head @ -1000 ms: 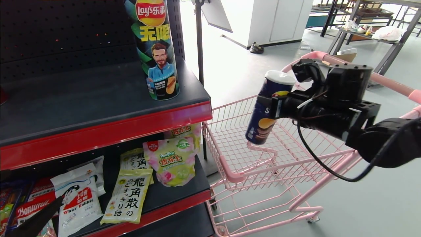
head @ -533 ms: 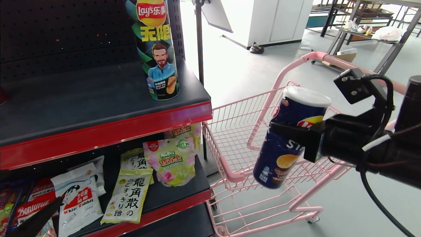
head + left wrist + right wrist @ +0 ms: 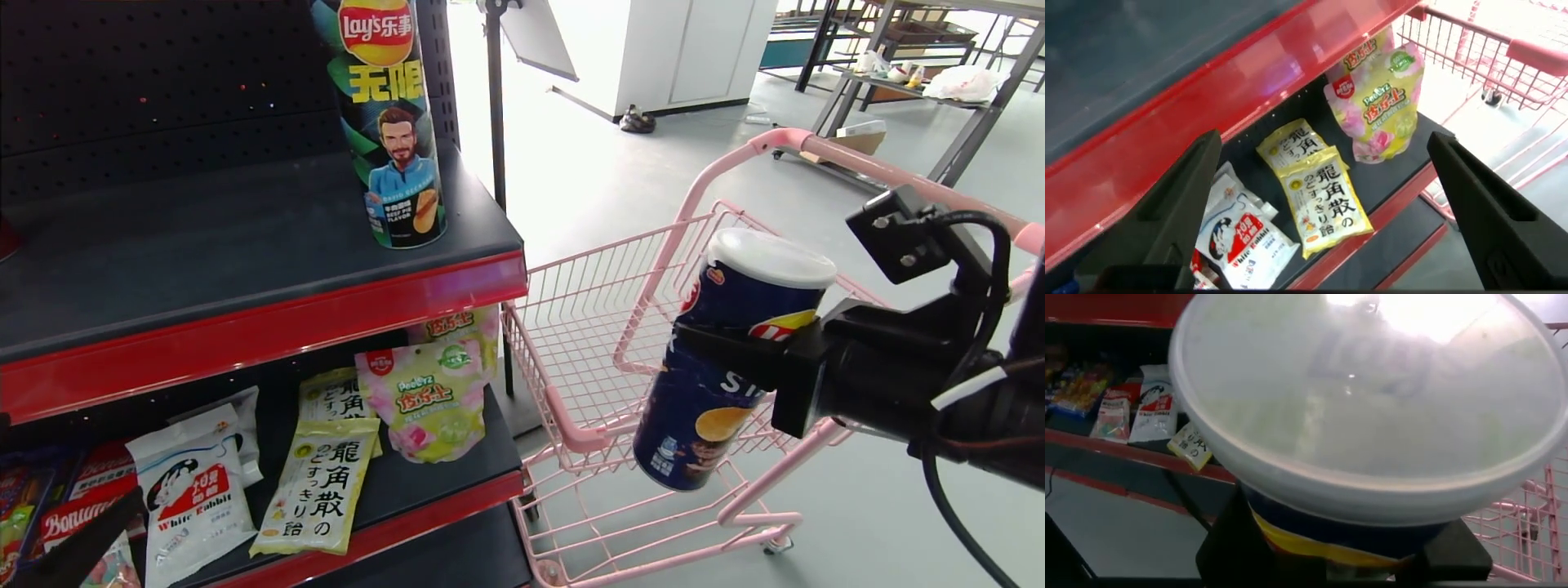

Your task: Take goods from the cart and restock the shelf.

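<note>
Holding a blue chip can (image 3: 698, 416) over the pink cart (image 3: 563, 412), well apart from the shelf (image 3: 204, 245).
The can hung in the air, nearly upright, with its white lid (image 3: 771, 257) tipped a little toward the robot's right. The right gripper (image 3: 722, 347) was pinching it round the middle. The shelf top lay off to the robot's left and looked higher than the can's bottom, with bare room beside the tall green can (image 3: 392, 122). The left gripper (image 3: 1323, 139) was spread wide and empty, low by the snack bags (image 3: 1327, 208). I guessed the right arm would have to lift the can and carry it across.
</note>
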Tool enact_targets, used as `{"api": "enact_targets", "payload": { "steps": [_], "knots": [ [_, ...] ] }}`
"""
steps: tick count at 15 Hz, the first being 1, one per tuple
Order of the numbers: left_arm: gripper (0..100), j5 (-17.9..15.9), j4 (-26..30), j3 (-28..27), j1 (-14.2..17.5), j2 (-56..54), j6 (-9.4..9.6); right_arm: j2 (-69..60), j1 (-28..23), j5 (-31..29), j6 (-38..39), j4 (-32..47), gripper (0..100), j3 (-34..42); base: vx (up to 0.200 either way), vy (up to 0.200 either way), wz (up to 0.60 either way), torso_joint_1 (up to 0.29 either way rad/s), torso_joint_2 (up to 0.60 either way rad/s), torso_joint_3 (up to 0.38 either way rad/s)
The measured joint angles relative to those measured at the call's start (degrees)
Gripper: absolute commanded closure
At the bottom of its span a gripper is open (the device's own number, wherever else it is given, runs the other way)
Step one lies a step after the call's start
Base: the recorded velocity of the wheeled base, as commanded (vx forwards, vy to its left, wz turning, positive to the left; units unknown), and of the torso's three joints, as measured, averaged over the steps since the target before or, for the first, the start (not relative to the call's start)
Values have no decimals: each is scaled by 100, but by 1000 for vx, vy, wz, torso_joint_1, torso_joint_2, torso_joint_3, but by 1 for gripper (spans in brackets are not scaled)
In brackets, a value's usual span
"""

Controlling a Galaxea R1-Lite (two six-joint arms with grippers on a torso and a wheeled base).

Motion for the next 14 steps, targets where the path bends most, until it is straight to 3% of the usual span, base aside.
{"api": "enact_targets", "payload": {
  "steps": [7,9,14],
  "knots": [
    [0,-13,2,-404,1,190,23,-256,-2,-11,-222,24,100,288,0,0,0,109,-403,-288],
    [0,-13,6,-500,6,295,187,-250,-20,-11,-311,22,100,200,0,0,0,178,-542,-378],
    [0,22,6,-566,6,385,382,-171,-37,-11,-389,28,100,95,-40,0,0,197,-572,-374]
  ]
}}
